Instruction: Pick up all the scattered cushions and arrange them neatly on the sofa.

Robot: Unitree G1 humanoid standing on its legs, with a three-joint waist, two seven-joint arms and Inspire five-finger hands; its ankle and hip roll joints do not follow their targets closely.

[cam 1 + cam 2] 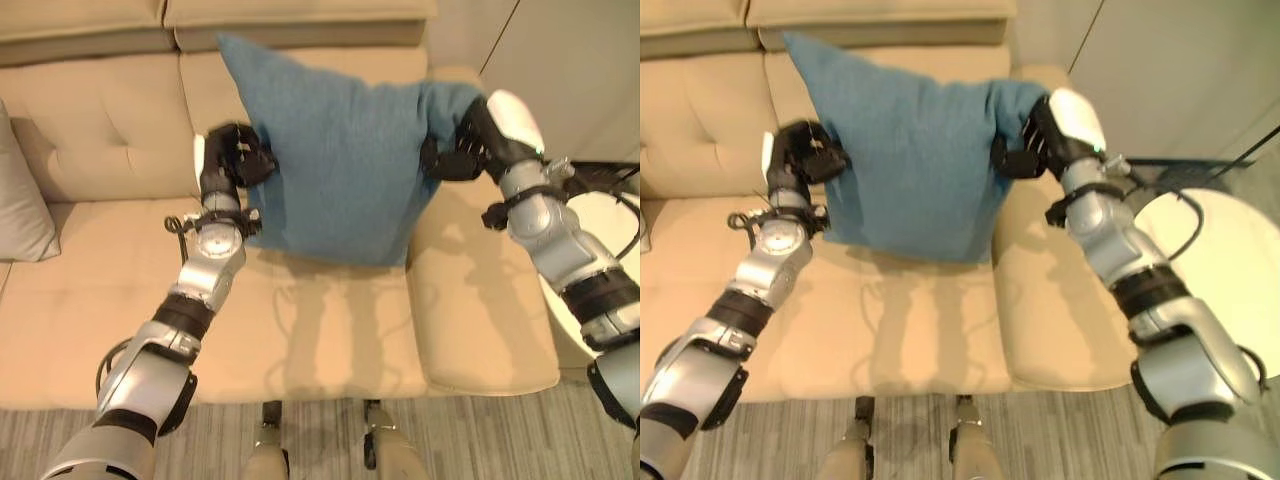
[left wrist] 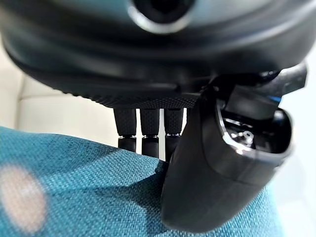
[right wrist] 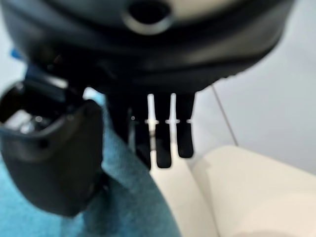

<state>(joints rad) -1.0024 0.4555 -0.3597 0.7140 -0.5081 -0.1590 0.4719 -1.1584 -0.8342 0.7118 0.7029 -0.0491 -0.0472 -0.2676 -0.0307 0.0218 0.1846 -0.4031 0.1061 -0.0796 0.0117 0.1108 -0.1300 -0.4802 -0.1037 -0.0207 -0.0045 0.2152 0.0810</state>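
Beige sofa (image 1: 330, 330); teal woven square cushion (image 1: 340, 160)

**Colours and patterns**

Cushion (image 1: 340, 150): plain teal-blue, fine woven texture, no print.
Sofa (image 1: 330, 320): cream-beige all over, seat and backrest alike; backrest with tufted dimples.
Second cushion (image 1: 20, 200): plain pale grey.
Floor (image 1: 450, 430): grey, thin lengthwise streaks.
Round side surface (image 1: 1230, 260): white.
Left hand (image 1: 235, 155) and right hand (image 1: 460, 145): dark black fingers; white covers on the backs.
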